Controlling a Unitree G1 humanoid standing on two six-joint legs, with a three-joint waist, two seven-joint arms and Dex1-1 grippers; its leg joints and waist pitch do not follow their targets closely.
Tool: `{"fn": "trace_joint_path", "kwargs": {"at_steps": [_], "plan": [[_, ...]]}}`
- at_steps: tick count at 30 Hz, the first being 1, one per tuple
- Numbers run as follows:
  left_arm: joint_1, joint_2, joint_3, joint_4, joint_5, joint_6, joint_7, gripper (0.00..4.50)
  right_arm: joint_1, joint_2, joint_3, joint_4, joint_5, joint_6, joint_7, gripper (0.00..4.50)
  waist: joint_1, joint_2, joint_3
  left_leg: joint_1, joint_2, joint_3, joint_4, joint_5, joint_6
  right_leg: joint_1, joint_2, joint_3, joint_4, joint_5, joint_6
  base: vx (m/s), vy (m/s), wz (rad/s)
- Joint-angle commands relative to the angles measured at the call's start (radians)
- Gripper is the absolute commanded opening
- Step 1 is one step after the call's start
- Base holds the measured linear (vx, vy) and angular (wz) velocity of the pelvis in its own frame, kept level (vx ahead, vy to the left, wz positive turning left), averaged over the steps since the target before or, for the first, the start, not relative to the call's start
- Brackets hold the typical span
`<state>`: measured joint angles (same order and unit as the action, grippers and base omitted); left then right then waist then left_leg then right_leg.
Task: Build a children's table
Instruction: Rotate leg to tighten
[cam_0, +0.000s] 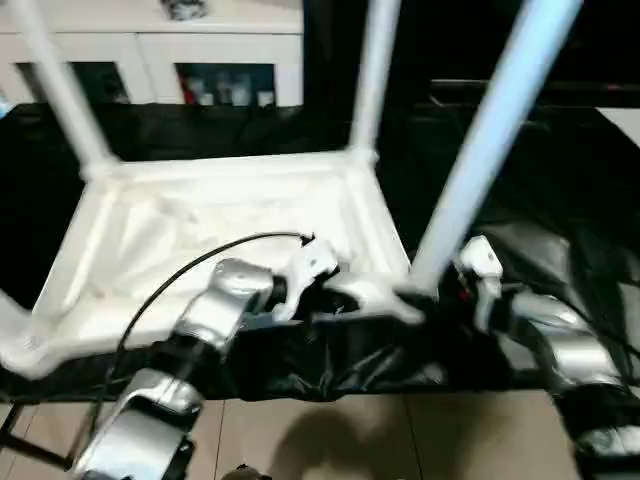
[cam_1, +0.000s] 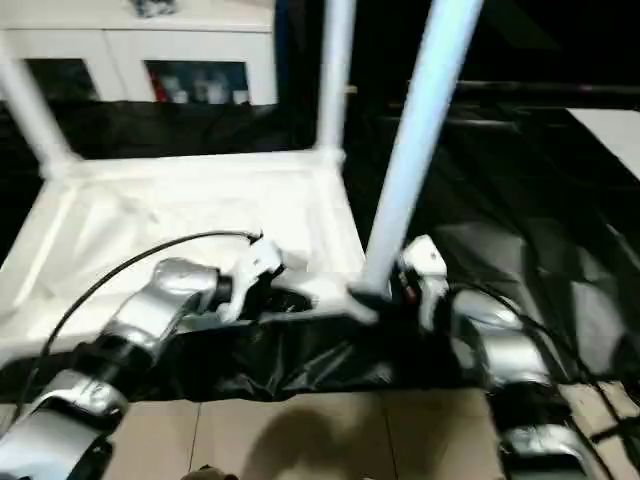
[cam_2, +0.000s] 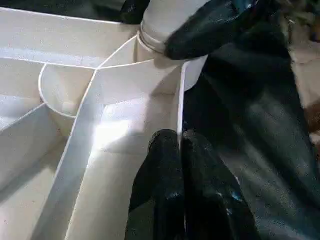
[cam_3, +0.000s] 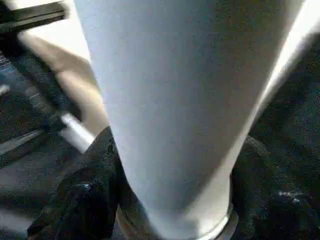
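Right gripper (cam_3: 170, 200) closed around base of near leg (cam_0: 490, 140), fingers (cam_3: 80, 195) either side, just above corner socket. Tabletop (cam_0: 210, 240) upside down on black cloth beside my grippers. Far-corner legs seated; near leg apparently seating now; left near corner unclear. Left gripper (cam_2: 180, 145) pinched shut on tabletop rim, bracing. Both forearms reach forward, wrists angled inward.

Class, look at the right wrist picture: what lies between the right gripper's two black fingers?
The near-corner table leg fills the gap between the right gripper's fingers, just above its socket; the right wrist view shows it.
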<state>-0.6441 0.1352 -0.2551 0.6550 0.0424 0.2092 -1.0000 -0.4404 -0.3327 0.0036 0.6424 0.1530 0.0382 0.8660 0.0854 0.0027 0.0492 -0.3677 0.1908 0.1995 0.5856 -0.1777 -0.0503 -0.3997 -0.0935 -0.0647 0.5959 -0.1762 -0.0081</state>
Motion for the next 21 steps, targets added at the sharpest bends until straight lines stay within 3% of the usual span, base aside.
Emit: {"fn": "trace_joint_path", "kwargs": {"at_steps": [1,6,8,9,10,16,21], "plan": [[-0.032,-0.077,0.025,0.020,-0.023,0.005,0.113,0.00,-0.020,0.057,0.039,0.035,-0.047,-0.003,-0.095,2.62,-0.005,-0.018,-0.059,0.012,0.039,-0.021,-0.073,-0.242,0.034,0.038,-0.058,0.037,-0.083,-0.331,-0.191,0.000,0.000,0.00],[-0.069,-0.174,0.026,0.066,-0.003,-0.007,0.248,0.00,-0.082,0.167,0.015,0.116,-0.069,-0.003,-0.297,2.61,0.000,-0.016,-0.063,0.010,0.036,-0.018,-0.068,-0.199,0.051,0.042,-0.058,0.039,-0.077,-0.251,-0.202,0.000,0.000,0.00],[-0.067,-0.193,0.022,0.064,-0.005,-0.014,0.244,0.00,-0.092,0.190,0.019,0.125,-0.069,-0.009,-0.295,2.61,0.000,-0.017,-0.065,0.009,0.036,-0.017,-0.066,-0.186,0.060,0.044,-0.058,0.038,-0.074,-0.225,-0.210,0.000,0.000,0.00],[-0.065,-0.197,0.019,0.061,-0.003,-0.014,0.241,0.00,-0.092,0.194,0.024,0.122,-0.071,-0.019,-0.285,3.16,0.002,-0.017,-0.066,0.008,0.035,-0.017,-0.065,-0.173,0.070,0.046,-0.058,0.038,-0.072,-0.204,-0.213,0.000,0.000,0.00],[-0.062,-0.198,0.012,0.058,0.001,-0.014,0.240,0.00,-0.092,0.200,0.031,0.117,-0.067,-0.031,-0.267,3.29,0.003,-0.015,-0.066,0.007,0.035,-0.017,-0.064,-0.164,0.079,0.047,-0.058,0.038,-0.070,-0.187,-0.216,0.000,0.000,0.00],[-0.051,-0.186,0.006,0.057,0.007,-0.023,0.237,0.00,-0.089,0.195,0.032,0.113,-0.057,-0.041,-0.231,3.71,0.000,-0.014,-0.063,0.009,0.038,-0.018,-0.068,-0.194,0.076,0.045,-0.057,0.037,-0.075,-0.227,-0.216,0.000,0.000,0.00],[-0.039,-0.162,0.010,0.042,0.004,-0.030,0.200,0.00,-0.063,0.138,0.031,0.076,-0.058,-0.053,-0.162,4.17,0.002,-0.018,-0.064,0.008,0.038,-0.017,-0.066,-0.184,0.087,0.048,-0.057,0.037,-0.073,-0.210,-0.215,0.000,0.000,0.00]]}}
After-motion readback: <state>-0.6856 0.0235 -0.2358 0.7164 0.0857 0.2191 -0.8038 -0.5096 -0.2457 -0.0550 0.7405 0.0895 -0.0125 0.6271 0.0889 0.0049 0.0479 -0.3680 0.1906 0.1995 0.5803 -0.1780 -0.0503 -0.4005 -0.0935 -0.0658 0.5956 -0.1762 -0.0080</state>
